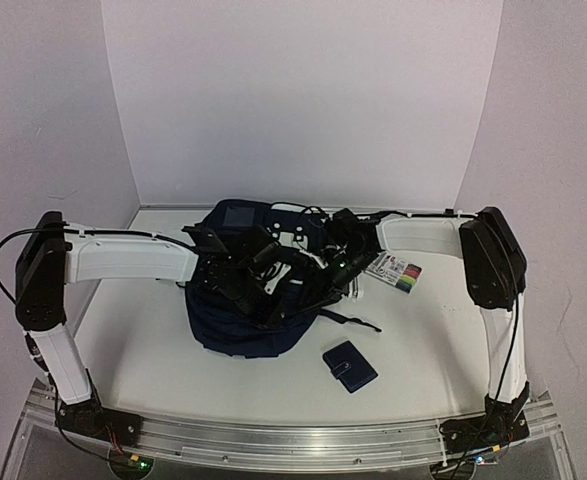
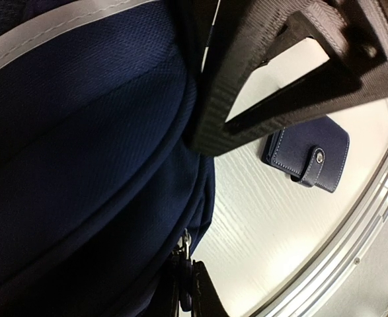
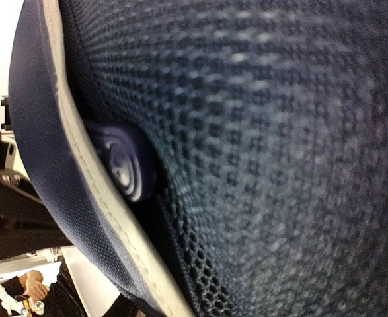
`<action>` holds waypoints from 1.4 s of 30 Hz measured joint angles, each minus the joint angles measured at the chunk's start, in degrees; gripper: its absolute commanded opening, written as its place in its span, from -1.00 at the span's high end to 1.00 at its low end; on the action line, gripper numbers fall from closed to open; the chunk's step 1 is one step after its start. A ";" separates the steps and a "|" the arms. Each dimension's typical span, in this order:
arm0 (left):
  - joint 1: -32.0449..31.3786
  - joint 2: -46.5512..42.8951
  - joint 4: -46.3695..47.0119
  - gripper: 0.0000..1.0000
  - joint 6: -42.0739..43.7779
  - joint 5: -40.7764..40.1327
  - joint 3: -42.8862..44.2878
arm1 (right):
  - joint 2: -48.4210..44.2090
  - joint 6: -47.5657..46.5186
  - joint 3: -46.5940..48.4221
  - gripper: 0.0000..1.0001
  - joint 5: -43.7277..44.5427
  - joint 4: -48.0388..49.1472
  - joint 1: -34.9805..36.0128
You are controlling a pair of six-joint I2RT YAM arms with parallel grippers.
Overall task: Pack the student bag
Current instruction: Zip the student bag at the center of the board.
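At table (image 1: 443,340) centre | student bag (image 1: 223,322): navy, slumped, white-striped | left claw (image 1: 263,283) closed | right claw (image 1: 311,285) state unclear

student bag (image 2: 81,165): matt woven cloth | wallet (image 2: 307,156): smooth stitched leatherette | table (image 2: 260,224): white grained

We saw a small blue wallet (image 1: 350,366) lying shut on the white table (image 1: 433,340). Farther back on the table lay a flat pack with colored stripes (image 1: 397,272).
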 measured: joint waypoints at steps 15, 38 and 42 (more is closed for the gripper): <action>-2.64 1.08 8.31 0.10 -1.07 0.02 1.09 | -7.94 -2.37 -5.82 -0.12 0.90 2.70 -2.53; 2.22 -20.64 12.43 -0.25 -8.64 -9.79 -11.65 | -18.38 -12.31 -14.84 -0.01 19.21 9.29 7.20; 2.18 -20.94 12.15 -0.25 -8.71 -10.66 -11.76 | -15.51 -12.29 -12.84 0.01 19.55 9.31 6.75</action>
